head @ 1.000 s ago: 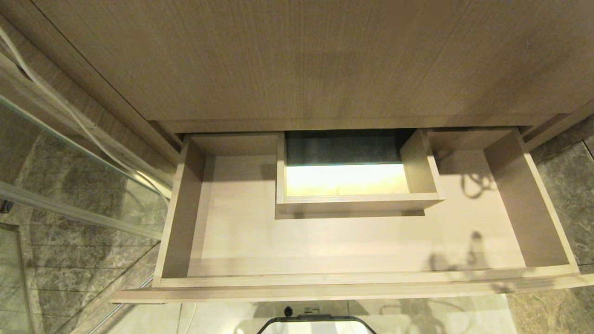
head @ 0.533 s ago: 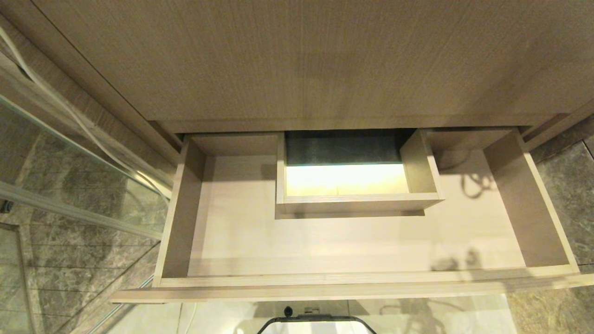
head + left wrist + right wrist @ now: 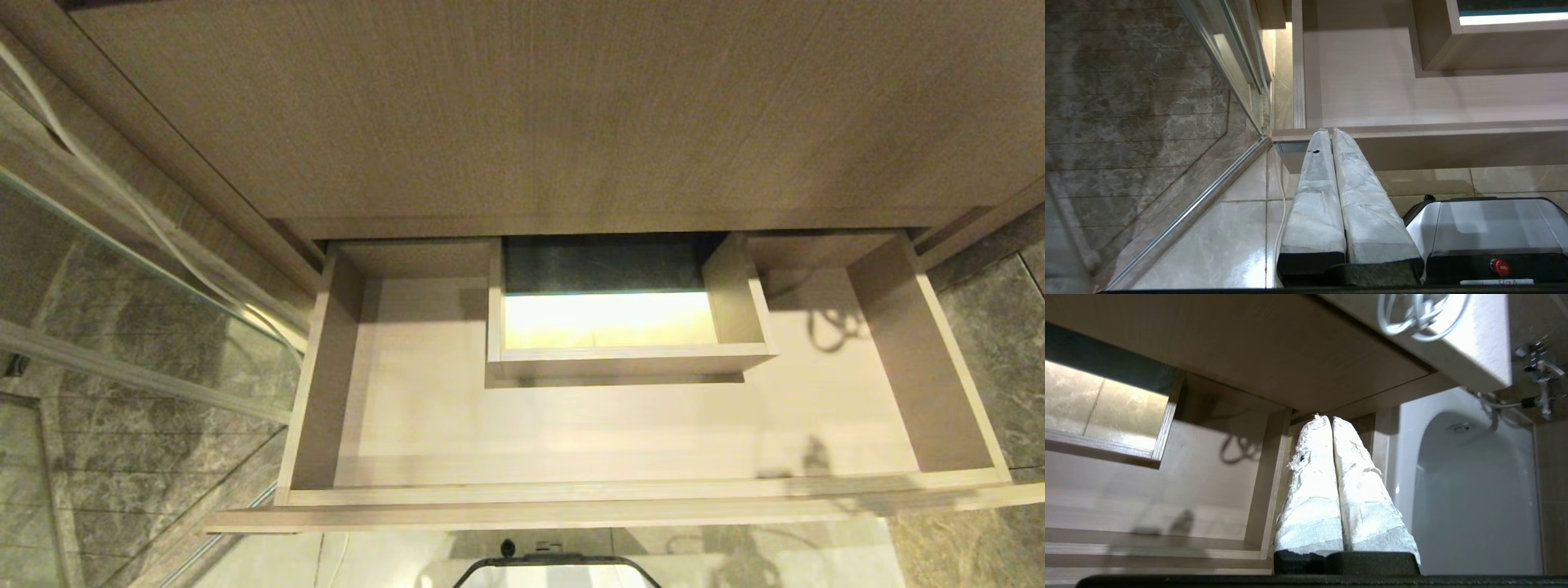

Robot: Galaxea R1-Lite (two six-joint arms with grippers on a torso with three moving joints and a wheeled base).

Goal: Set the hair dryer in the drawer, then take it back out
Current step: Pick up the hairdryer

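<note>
The drawer (image 3: 424, 425) stands pulled out below the tall wood panel (image 3: 555, 114), its floor bare around the boxed cutout (image 3: 629, 359) at twelve o'clock. The hair dryer itself cannot be made out; only loops of white cord (image 3: 1419, 314) hang over a counter edge in the right wrist view. The right gripper (image 3: 1329, 420) has its wrapped fingers pressed together, empty, by the drawer's right wall, a white tub (image 3: 1470, 490) at three o'clock. The left gripper (image 3: 1329, 132), fingers together, sits before the drawer's front at seven o'clock, beside a glass partition (image 3: 122, 269).
</note>
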